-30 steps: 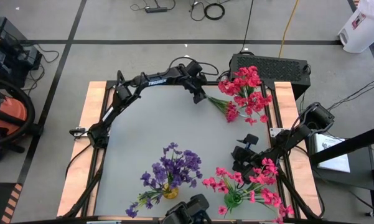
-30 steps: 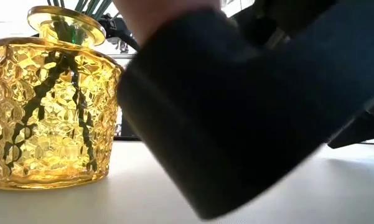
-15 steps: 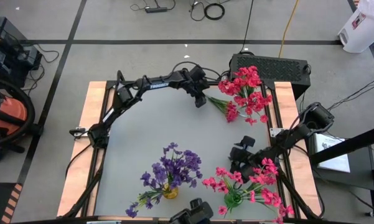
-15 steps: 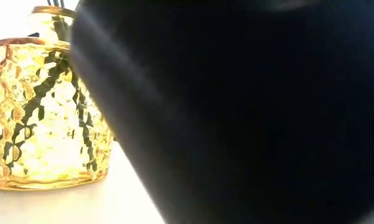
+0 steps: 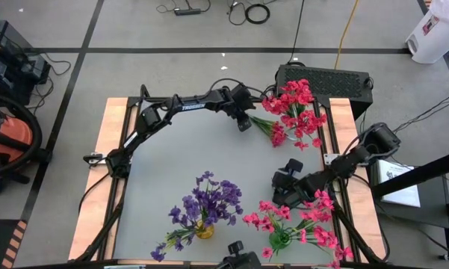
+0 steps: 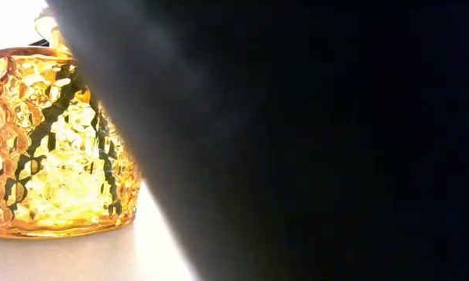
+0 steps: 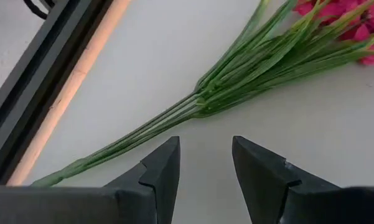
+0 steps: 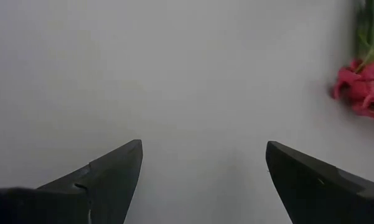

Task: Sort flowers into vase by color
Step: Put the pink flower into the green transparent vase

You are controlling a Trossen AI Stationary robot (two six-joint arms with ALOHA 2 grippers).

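A red sprig (image 5: 273, 131) lies flat on the table near its far right corner, its green stems (image 7: 193, 111) pointing toward my left gripper (image 5: 243, 122). That gripper is open and hovers beside the stems, touching nothing. A red bunch (image 5: 297, 104) stands behind the sprig. Purple flowers (image 5: 208, 202) stand in a yellow glass vase (image 6: 55, 148) at the near edge. Pink flowers (image 5: 295, 218) stand in a green vase (image 5: 279, 240) beside it. My right gripper (image 5: 282, 184) is open (image 8: 202, 168) over bare table, near the pink blossoms.
A black box (image 5: 325, 78) sits beyond the table's far right corner. A dark thing (image 6: 312, 140) close to the low camera blocks most of that view. Bare grey table (image 5: 179, 157) lies between the arms and the vases. Wooden side rails (image 5: 104, 172) edge the table.
My left gripper has moved a little toward the table's right, closer to the lying sprig's stems. My right gripper has shifted slightly toward the table's left. The dark thing in front of the low camera has grown until it covers most of that view.
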